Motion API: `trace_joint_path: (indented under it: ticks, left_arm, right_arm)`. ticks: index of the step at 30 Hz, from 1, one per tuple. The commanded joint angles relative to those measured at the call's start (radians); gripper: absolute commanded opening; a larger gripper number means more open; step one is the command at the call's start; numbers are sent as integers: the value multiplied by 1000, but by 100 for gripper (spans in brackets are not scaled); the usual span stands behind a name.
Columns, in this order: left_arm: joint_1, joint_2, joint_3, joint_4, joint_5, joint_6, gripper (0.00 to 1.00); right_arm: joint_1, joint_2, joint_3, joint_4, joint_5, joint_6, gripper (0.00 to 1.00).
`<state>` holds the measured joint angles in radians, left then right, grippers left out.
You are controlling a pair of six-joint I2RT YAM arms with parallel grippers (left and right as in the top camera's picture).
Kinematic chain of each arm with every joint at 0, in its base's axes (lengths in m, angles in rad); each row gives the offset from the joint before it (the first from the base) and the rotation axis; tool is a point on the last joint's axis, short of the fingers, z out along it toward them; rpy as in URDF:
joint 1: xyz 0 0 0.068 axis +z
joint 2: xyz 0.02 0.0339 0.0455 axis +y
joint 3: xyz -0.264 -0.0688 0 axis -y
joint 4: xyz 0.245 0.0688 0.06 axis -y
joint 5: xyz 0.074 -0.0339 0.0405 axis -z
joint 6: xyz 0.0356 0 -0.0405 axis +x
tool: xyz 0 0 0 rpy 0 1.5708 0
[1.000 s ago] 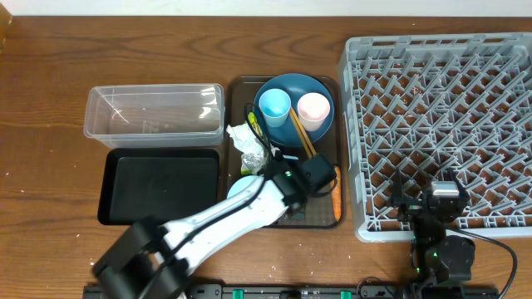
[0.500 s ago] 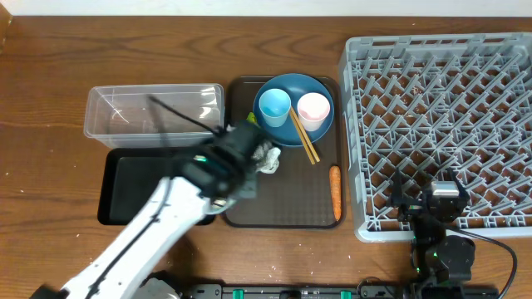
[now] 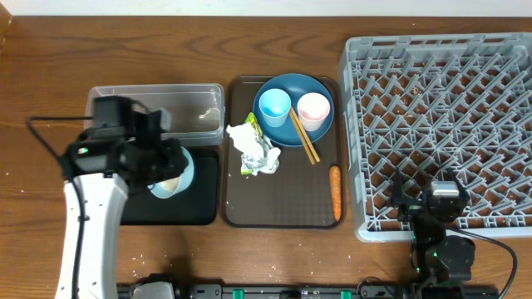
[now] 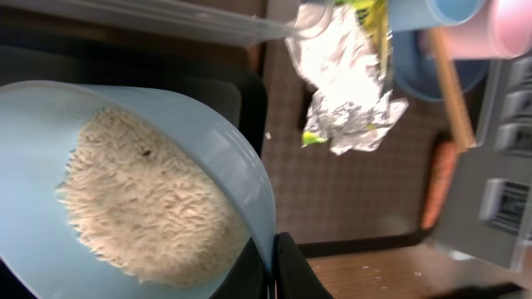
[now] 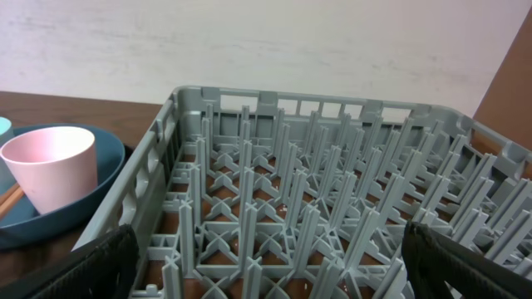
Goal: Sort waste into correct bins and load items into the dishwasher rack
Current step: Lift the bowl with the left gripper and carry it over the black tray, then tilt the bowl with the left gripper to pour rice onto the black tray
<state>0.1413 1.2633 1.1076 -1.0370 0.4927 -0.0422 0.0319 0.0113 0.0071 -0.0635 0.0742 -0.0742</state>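
My left gripper (image 3: pixel 158 170) (image 4: pixel 273 270) is shut on the rim of the light blue bowl (image 3: pixel 177 172) (image 4: pixel 50 124), which holds white rice (image 4: pixel 141 199). The bowl hangs over the black tray (image 3: pixel 199 212), just in front of the clear tub (image 3: pixel 158 104). Crumpled foil with the green-and-yellow wrapper (image 3: pixel 253 148) (image 4: pixel 349 83) and the carrot (image 3: pixel 335 191) lie on the brown serving tray (image 3: pixel 283 212). On the dark blue dish (image 3: pixel 295 83) stand a blue cup (image 3: pixel 275 106) and a pink cup (image 3: pixel 313 110), with the chopsticks (image 3: pixel 303 137) beside them. My right gripper (image 3: pixel 426 208) (image 5: pixel 266 266) stands open over the rack (image 3: pixel 449 124), holding nothing.
The rack's upright pegs (image 5: pixel 316 191) fill the right wrist view. The wooden table (image 3: pixel 50 91) shows to the left of the tub and along the front edge.
My left arm swung left from the serving tray, carrying the bowl to a spot over the black tray. The right arm has not moved.
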Motion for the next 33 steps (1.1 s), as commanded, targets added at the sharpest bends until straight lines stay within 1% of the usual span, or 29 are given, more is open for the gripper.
trace_joint_path:
  ticks: [1, 3, 7, 10, 12, 16, 20, 24, 28, 33]
  left_arm:
    - [113, -3, -32, 3, 216, 171, 6]
    - [173, -4, -54, 15, 272, 227, 6]
    - [282, -4, -122, 57, 439, 329, 7]
    - [358, -4, -190, 102, 512, 368, 6]
    - [407, -3, -241, 135, 538, 370, 6]
    - [498, -3, -324, 146, 688, 444, 6]
    - [583, -3, -362, 157, 749, 449, 6]
    - [633, -3, -365, 156, 782, 450, 6]
    - [644, -3, -365, 140, 835, 448, 6]
    - [644, -2, -365, 131, 837, 408, 6]
  right_arm:
    - [-6, -5, -2, -4, -4, -10, 99]
    - [-6, -5, -2, -4, -4, -10, 99]
    - [-6, -5, -2, -4, -4, -10, 99]
    - [-6, -5, -2, -4, -4, -10, 99]
    - [-6, -5, -2, -4, -4, -10, 99]
    - [-6, -5, -2, -4, -4, -10, 99]
    - [-6, -5, -2, -4, -4, -10, 99]
    - [-6, -5, -2, -4, -4, -10, 99]
    - [-6, -5, -2, -4, -4, -10, 99]
    - [-6, -5, -2, -4, -4, -10, 99]
